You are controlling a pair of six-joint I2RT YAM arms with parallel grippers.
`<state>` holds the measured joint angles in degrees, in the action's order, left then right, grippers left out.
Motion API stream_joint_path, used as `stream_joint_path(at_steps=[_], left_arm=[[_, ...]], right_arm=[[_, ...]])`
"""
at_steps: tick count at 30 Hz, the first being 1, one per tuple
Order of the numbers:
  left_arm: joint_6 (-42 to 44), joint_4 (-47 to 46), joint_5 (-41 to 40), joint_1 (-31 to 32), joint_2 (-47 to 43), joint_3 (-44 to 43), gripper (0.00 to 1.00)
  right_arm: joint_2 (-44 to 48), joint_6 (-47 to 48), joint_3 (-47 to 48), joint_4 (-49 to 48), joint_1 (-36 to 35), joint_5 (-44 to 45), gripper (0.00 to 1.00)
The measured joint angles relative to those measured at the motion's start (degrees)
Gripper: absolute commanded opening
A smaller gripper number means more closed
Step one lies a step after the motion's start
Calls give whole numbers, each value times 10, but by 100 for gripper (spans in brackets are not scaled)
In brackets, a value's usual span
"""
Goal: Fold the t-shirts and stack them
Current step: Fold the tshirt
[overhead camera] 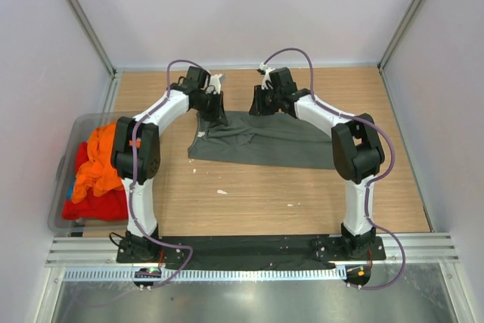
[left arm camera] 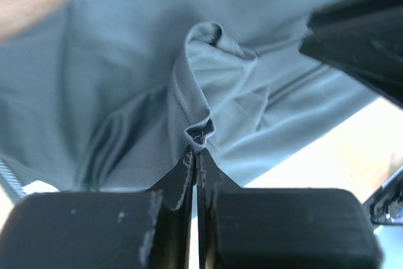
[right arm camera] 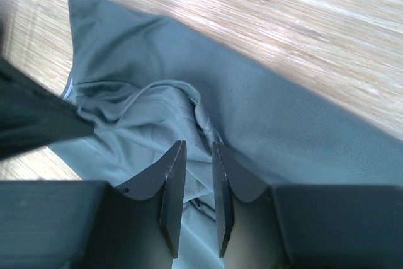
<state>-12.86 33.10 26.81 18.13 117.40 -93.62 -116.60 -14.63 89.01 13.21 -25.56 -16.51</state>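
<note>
Nearest the camera in the overhead view, a ribbed aluminium rail point(overhead camera: 249, 271) runs in front of the black base plate point(overhead camera: 249, 251) that carries both arms. A small lit unit sits by the left base, its markings too small to read. Beyond lies the wooden table point(overhead camera: 302, 194), with a few white specks on the boards.

At the table's left edge stands a translucent grey bin point(overhead camera: 76, 122). It holds an orange t-shirt point(overhead camera: 102, 160) heaped over a red t-shirt point(overhead camera: 94, 206), with a sliver of blue t-shirt point(overhead camera: 70, 187) at the bin's left wall.

The dark grey-green t-shirt point(overhead camera: 265, 141) lies spread across the middle of the table, between the two arms, its far left corner flat on the wood. The left gripper point(overhead camera: 218, 115) has the cloth in from that corner: in its wrist view the fingers are pressed together on a hemmed fold of the cloth point(left arm camera: 197, 155), which puckers just above the tips. A black, blurred shape point(left arm camera: 359, 36) cuts in at the upper right of that view.

The right gripper point(overhead camera: 259, 107) is at the far edge of the same shirt. Its fingers stand a narrow gap apart point(right arm camera: 198, 146), with a wrinkle of fabric running to the tips — whether it is pinched cannot be told. A pale sliver point(right arm camera: 66, 86) shows at the shirt's edge, unreadable.

Purple cables point(overhead camera: 181, 66) loop over both arms.
</note>
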Motion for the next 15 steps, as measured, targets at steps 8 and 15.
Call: stream_joint_path(at_steps=[8, 15], left_arm=[[16, -2, 16, 19, -28, 57, 1], [26, -1, 5, 35, -65, 101, 2]], right_arm=[[2, -9, -9, 3, 0, 17, 29], [21, -20, -19, 9, 0, 32, 29]])
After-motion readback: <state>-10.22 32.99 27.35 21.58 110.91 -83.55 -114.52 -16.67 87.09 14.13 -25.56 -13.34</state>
